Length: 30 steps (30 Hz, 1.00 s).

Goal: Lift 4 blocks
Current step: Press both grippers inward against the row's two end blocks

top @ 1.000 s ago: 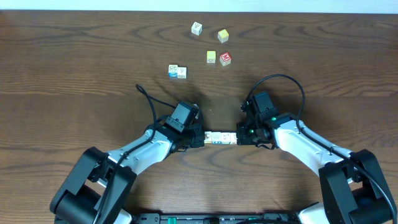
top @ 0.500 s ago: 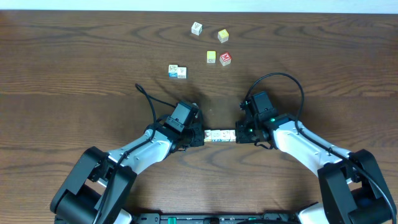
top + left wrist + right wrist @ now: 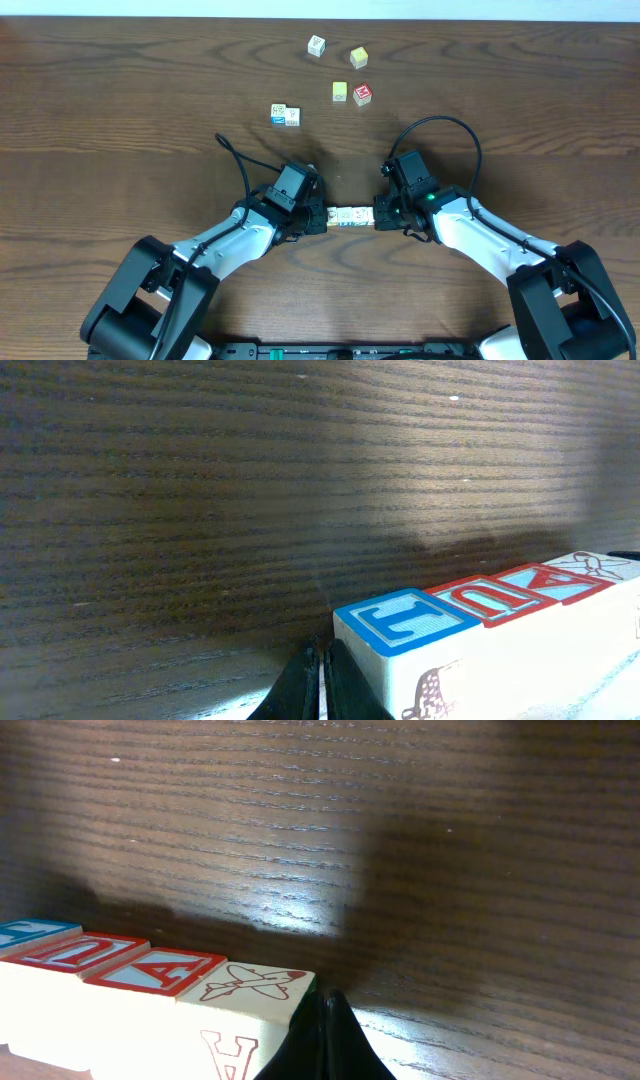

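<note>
Four blocks [image 3: 351, 216] sit end to end in one tight row near the robot's side of the bench [image 3: 120, 140], tops showing a blue T, a red U, a red A and an aeroplane. The left gripper [image 3: 324, 219], jaws pinched fully together, butts the T end. The right gripper [image 3: 377, 217], closed just the same with nothing between its jaws, presses the aeroplane end. So it's a squeeze lift, though I can't tell if the row has cleared the wood. The trick, I'd say: equal inward pressure, tips centred on the end faces, both arms rising level together, or the middle pair buckles out. Loose cubes [image 3: 340, 92] lie well apart on the far side
</note>
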Each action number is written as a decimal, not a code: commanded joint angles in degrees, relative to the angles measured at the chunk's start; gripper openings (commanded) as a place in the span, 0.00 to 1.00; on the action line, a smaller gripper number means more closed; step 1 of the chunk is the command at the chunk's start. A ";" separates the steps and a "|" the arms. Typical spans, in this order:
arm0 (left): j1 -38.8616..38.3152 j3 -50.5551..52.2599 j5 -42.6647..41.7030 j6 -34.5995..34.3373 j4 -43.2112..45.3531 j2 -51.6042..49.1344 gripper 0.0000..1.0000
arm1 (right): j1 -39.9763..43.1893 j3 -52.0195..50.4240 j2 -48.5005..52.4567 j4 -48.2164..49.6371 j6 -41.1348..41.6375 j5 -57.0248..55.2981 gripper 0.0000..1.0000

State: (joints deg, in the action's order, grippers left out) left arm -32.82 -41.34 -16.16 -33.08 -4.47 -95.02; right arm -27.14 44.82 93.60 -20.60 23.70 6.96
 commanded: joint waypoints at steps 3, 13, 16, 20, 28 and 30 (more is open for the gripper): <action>-1.29 -0.98 -5.77 -0.20 0.76 -0.79 0.07 | -3.06 0.31 0.28 1.62 1.11 11.08 0.01; -1.29 -0.98 -6.23 -0.20 0.72 -0.76 0.07 | -3.08 0.33 0.26 1.64 1.14 11.85 0.01; -1.29 -1.01 -6.84 -0.17 0.74 -0.76 0.07 | -3.08 0.35 0.22 2.25 1.11 12.20 0.01; -1.29 -1.01 -6.84 -0.20 0.72 -0.57 0.07 | -3.08 0.39 -0.63 3.26 1.11 13.07 0.01; -1.29 -1.03 -6.82 -0.22 0.72 1.29 0.07 | -3.08 0.39 -1.51 3.50 1.11 13.75 0.01; -1.29 -1.03 -6.82 -0.22 0.70 1.88 0.07 | -3.08 0.39 -1.57 3.91 1.16 14.75 0.01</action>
State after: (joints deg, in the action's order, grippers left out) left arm -32.67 -41.34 -16.08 -33.23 -4.99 -94.65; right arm -27.18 44.45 93.58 -18.83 23.70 7.35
